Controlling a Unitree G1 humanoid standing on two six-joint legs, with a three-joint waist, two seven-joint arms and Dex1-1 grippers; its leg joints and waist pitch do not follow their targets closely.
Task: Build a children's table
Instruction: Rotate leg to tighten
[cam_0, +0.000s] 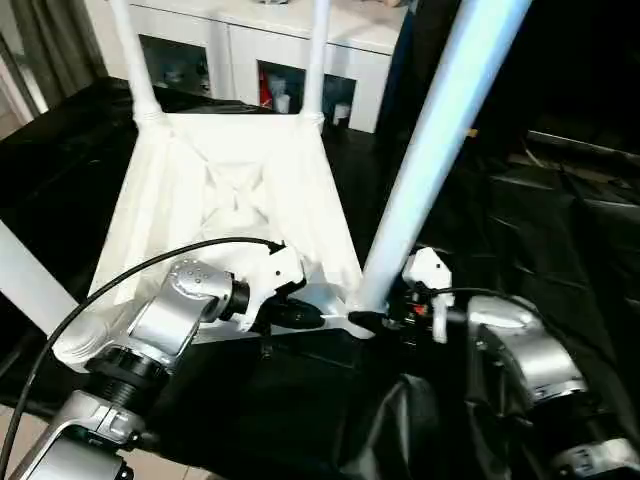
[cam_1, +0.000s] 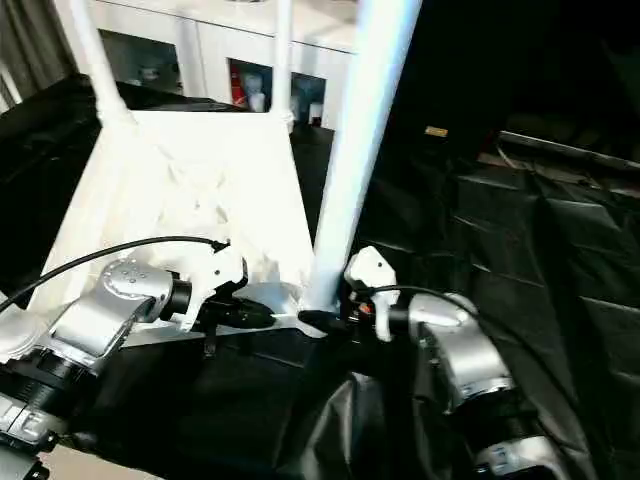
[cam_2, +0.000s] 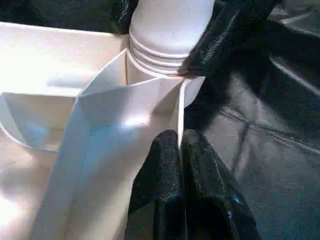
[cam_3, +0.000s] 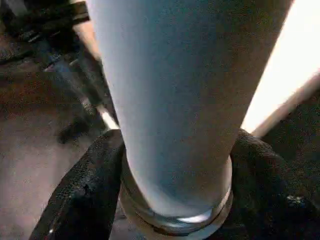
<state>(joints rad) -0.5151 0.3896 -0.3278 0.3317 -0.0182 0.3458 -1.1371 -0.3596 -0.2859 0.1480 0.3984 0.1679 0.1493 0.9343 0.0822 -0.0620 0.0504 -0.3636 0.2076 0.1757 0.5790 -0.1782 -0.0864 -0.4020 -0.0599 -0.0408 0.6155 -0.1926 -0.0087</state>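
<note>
Table top (cam_0: 235, 200) lies underside-up on the black sheet, the left gripper (cam_2: 180, 145) pinched shut on its thin stiff rim beside the near corner socket, the right gripper (cam_3: 175, 175) straddling the slick, light-looking leg (cam_0: 440, 130) low at its base, the steadiest hold.

Smooth white plastic table (cam_0: 230, 200) and glossy tubular leg (cam_0: 440, 140) on wrinkled, shiny black sheeting (cam_0: 560, 230).
</note>
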